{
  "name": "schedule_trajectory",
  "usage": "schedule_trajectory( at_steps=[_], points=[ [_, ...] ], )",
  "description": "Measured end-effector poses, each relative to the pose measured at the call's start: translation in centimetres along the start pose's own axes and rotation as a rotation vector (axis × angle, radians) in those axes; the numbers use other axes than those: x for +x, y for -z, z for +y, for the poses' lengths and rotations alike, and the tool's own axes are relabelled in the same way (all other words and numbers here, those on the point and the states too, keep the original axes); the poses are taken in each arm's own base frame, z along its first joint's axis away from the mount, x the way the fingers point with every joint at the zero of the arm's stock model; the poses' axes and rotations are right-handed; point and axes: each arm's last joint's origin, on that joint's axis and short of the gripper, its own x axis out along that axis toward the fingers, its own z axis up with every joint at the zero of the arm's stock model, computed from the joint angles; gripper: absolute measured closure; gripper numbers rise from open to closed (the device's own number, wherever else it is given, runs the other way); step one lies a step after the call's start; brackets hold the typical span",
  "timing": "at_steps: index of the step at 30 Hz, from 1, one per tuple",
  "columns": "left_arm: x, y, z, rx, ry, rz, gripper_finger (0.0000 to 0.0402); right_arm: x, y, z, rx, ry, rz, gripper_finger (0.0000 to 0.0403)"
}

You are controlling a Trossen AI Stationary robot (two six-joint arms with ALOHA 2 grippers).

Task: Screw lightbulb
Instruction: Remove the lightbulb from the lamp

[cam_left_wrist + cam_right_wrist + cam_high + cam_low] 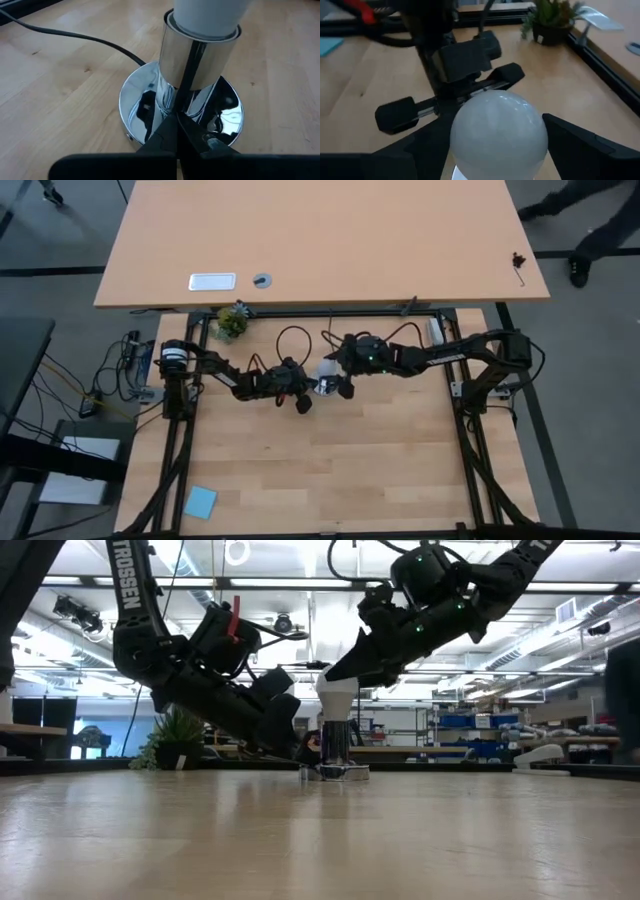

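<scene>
Right claw (495, 165) clamped round lightbulb (498, 132), seated upright in socket (197, 65) for twisting. Left claw (179, 132) pinched shut low against socket base (137, 100), steadying it on counter (350, 470).

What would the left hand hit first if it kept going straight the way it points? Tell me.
Most likely the chrome socket: the left hand has its fingers together, aimed at the socket's upright cylinder just ahead, where the lightbulb sits. The gap looks small, though depth is unclear.

Lightbulb (337, 697) upright in socket (196, 65) mid-table, left pincer (303, 394) beside its base, right pincer (334, 377) above.
</scene>
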Motion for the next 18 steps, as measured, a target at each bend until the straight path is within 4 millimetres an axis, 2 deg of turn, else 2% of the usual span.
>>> schedule_trajectory(
  at_steps=[4,9,18],
  points=[
    [0.0,0.0,0.0,0.000,-0.001,0.002,0.0398,-0.8,-1.6,0.0,0.036,0.045,-0.098,0.0071],
    [0.0,0.0,0.0,0.000,0.013,0.005,0.0398,-1.3,-2.0,0.2,0.038,0.067,-0.116,0.0053],
    [0.0,0.1,-0.3,0.003,0.024,0.006,0.0398,-5.4,-4.5,0.0,0.021,0.084,-0.157,0.0052]
  ],
)
